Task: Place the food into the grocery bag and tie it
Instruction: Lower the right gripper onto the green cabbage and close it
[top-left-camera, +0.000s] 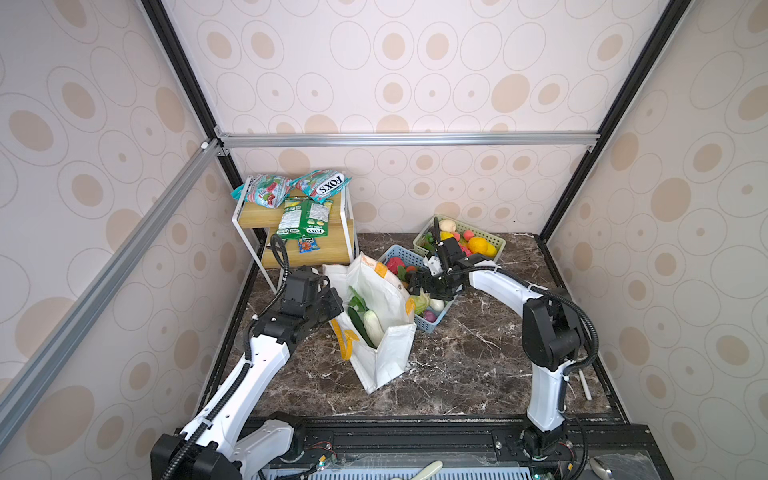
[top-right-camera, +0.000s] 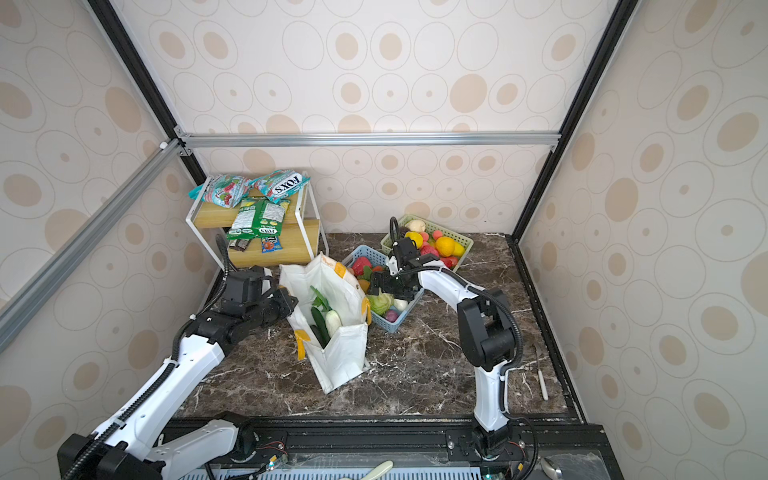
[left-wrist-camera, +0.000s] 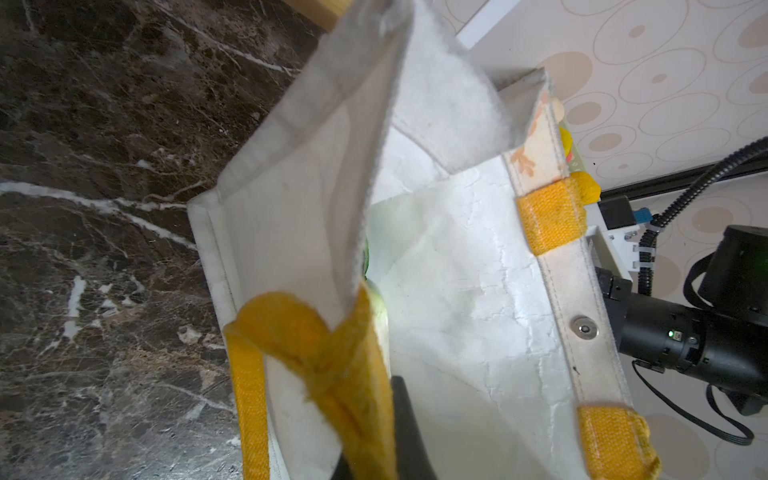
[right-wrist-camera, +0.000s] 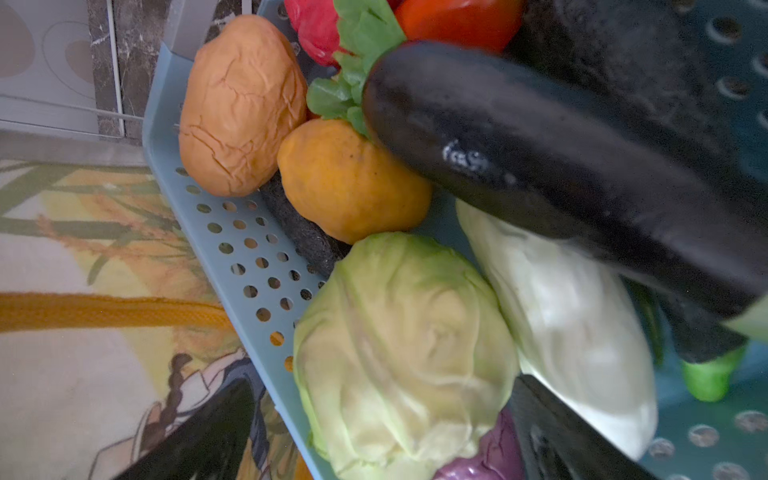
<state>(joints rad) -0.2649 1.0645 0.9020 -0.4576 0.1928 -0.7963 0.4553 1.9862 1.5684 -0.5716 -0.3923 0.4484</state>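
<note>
At your far left a wooden shelf rack (top-left-camera: 328, 253) stands at the back of the desk (top-left-camera: 478, 365), with snack packets (top-left-camera: 305, 216) lying on its steps; just in front of it your left pincer (top-left-camera: 335, 306) is clamped shut on the near rim of the grocery bag (top-left-camera: 388, 353), right at a yellow handle (left-wrist-camera: 316, 345), the fabric pinched between its dark fingers (left-wrist-camera: 405, 419); the bag stands upright and open in the middle of the desk, with a cucumber (top-left-camera: 358, 326), a white vegetable (top-left-camera: 372, 326) and some green leaves (top-left-camera: 356, 300) inside it; right beside the bag's printed side sits the blue basket (top-left-camera: 434, 328), where more of the food lies, among it a cabbage (right-wrist-camera: 399, 353), a dark eggplant (right-wrist-camera: 540, 166), an orange fruit (right-wrist-camera: 353, 183) and a tan potato (right-wrist-camera: 241, 104); your right pincer (top-left-camera: 419, 289) hangs over that basket with its jaws wide, the cabbage showing between its two fingers (right-wrist-camera: 557, 432) in the wrist view, and you cannot tell whether either touches it; behind it the green basket (top-left-camera: 496, 241) holds more fruit (top-left-camera: 478, 245); well to the right a white rod (top-left-camera: 585, 384) lies on the desk.
</note>
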